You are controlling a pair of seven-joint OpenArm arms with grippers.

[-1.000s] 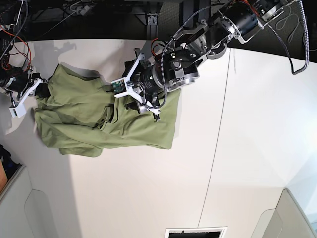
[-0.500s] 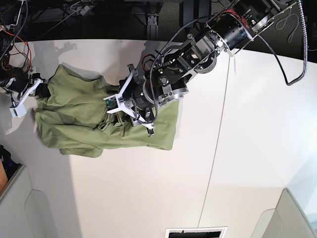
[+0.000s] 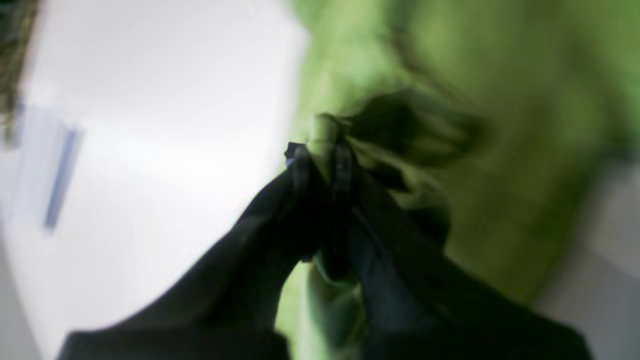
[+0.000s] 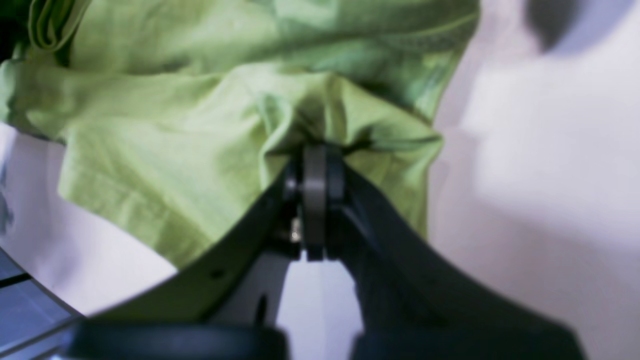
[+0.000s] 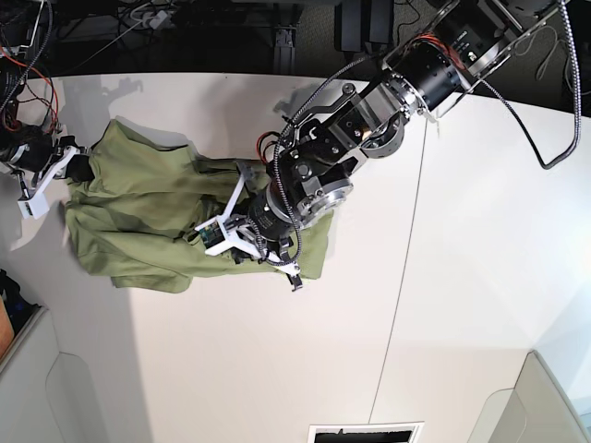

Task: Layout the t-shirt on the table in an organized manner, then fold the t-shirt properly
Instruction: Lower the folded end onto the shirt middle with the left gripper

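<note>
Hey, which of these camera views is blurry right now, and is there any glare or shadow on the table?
Left wrist view: heavily blurred, the t-shirt and left tool smeared. Right wrist view: softer focus, cloth folds readable, the table washed out bright. Base view: sharp, with soft arm shadows on the white top and curved fisheye edges.

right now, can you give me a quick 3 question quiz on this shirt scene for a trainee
1. True or false: the t-shirt lies flat and fully spread on the table.
2. What is the left gripper pinching?
A. a fold of the t-shirt
B. a bare table edge
C. nothing
3. Fill in: in the base view, the right gripper holds the shirt at its ____ end.

Key: 1 false, it is bunched and wrinkled; 2 A; 3 left.
</note>
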